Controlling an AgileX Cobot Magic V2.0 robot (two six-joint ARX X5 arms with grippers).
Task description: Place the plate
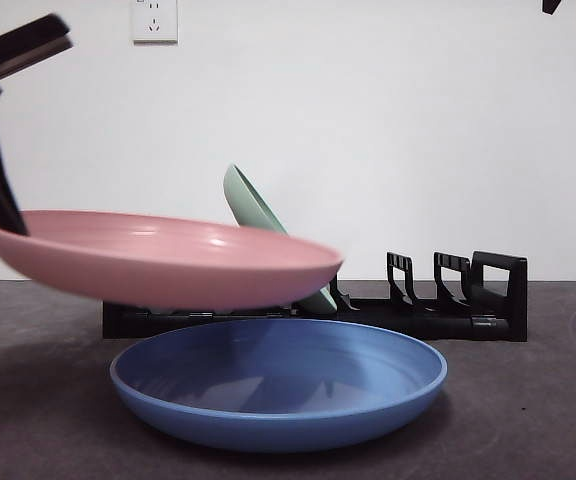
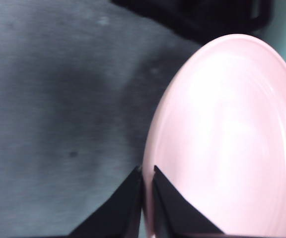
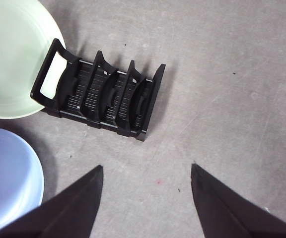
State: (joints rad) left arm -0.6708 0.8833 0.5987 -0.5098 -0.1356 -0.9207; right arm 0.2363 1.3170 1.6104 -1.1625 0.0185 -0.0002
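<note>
Grey tabletop (image 1: 528, 400): your left gripper (image 2: 147, 173) pinches the pink plate (image 1: 168, 258) flat; the rack (image 1: 448, 300) lies at its three o'clock. Right gripper (image 3: 147, 171) gapes, idle.

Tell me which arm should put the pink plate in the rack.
Left. Its gripper is already clamped on the pink plate, lifted beside the rack. The right gripper hangs open, holding nothing.
</note>
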